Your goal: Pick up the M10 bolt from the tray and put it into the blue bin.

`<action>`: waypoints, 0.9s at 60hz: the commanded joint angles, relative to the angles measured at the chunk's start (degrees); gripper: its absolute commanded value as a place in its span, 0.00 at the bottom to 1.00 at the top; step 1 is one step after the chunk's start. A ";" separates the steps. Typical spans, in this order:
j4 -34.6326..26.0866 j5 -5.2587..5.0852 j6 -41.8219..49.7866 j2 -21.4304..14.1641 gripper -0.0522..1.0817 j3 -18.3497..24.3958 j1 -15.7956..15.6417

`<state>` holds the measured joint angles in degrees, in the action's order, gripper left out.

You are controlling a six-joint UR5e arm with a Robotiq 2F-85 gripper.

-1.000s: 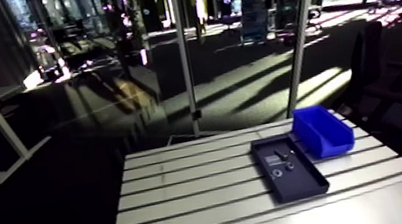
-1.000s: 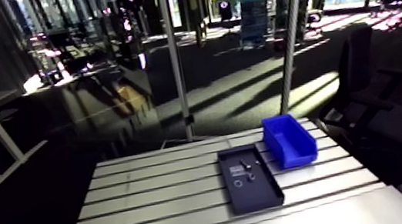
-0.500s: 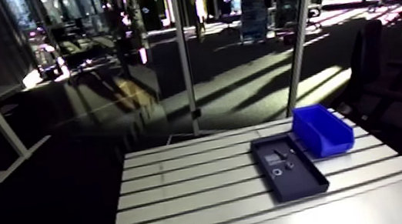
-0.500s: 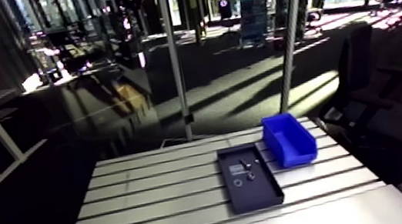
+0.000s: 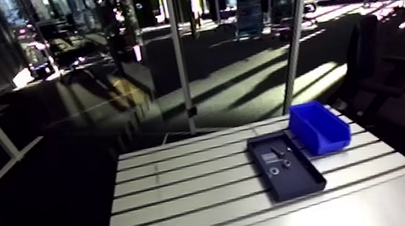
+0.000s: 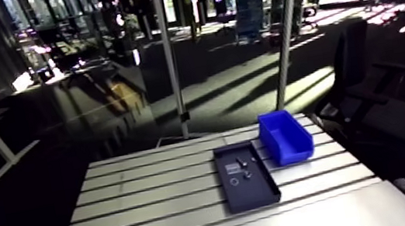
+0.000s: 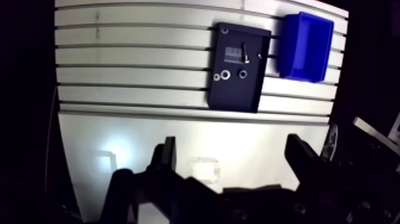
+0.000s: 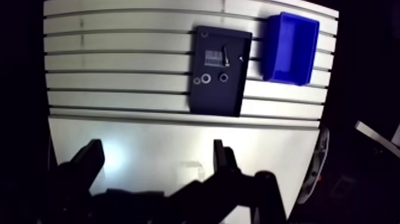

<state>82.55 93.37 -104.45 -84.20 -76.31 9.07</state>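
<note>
aluminium slotted table [image 7: 131, 65] spread out ahead of the gripper [image 7: 232, 149], seen from high above in the wrist view. then, going rightward, black tray [image 7: 235, 95] lying flat across the slots, with a pale label [image 7: 231, 55] and two ring-shaped parts [image 7: 225, 75], likely washers or nuts, toward its left side. just right of the label, the m10 bolt [image 7: 244, 50], lying on its side inside the tray, untouched. farther right, just beside the tray, the blue bin [image 7: 306, 39], open side up, nothing visible inside. claw spread wide, holding nothing, well apart from tray and bolt.

compared with just before: whole arm view shifted a little, so a move of the camera with the arm, not of the things; tray, bolt and bin lying as earlier relative to one another. meaning for the task: approach probably only begun; descent over the bolt, the pinch and the carry to the bin all not yet done.
</note>
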 commanded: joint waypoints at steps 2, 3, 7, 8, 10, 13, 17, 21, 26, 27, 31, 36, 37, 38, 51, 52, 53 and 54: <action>5.65 -0.24 -6.33 1.15 0.05 -4.32 4.09; 5.65 -0.24 -6.33 1.15 0.05 -4.32 4.09; 6.61 -0.25 -7.31 1.44 0.05 -5.29 4.94; 7.14 -0.40 -7.68 1.53 0.05 -5.74 5.06; 7.52 -0.50 -7.89 1.84 0.05 -6.03 5.08; 8.05 -0.59 -7.92 2.94 0.05 -7.03 5.25; 8.90 -0.85 -7.92 3.44 0.05 -8.42 5.26; 10.66 -1.11 -8.07 3.79 0.05 -10.06 5.34; 13.58 -1.22 -9.08 4.50 0.05 -12.27 5.85; 13.58 -1.22 -9.08 4.50 0.05 -12.27 5.85; 14.95 -1.22 -10.03 4.85 0.05 -13.45 6.12; 16.30 -1.14 -11.52 5.62 0.05 -15.04 6.80; 16.30 -1.14 -11.52 5.62 0.05 -15.04 6.80; 16.89 -1.13 -12.05 5.96 0.05 -15.57 7.06; 21.70 -1.04 -15.18 8.31 0.05 -18.40 9.29; 21.70 -1.04 -15.18 8.31 0.05 -18.40 9.29; 22.41 -0.97 -15.21 8.69 0.05 -18.84 9.30; 22.41 -0.97 -15.21 8.69 0.05 -18.84 9.30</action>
<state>99.12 92.28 -116.32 -78.37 -91.06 16.31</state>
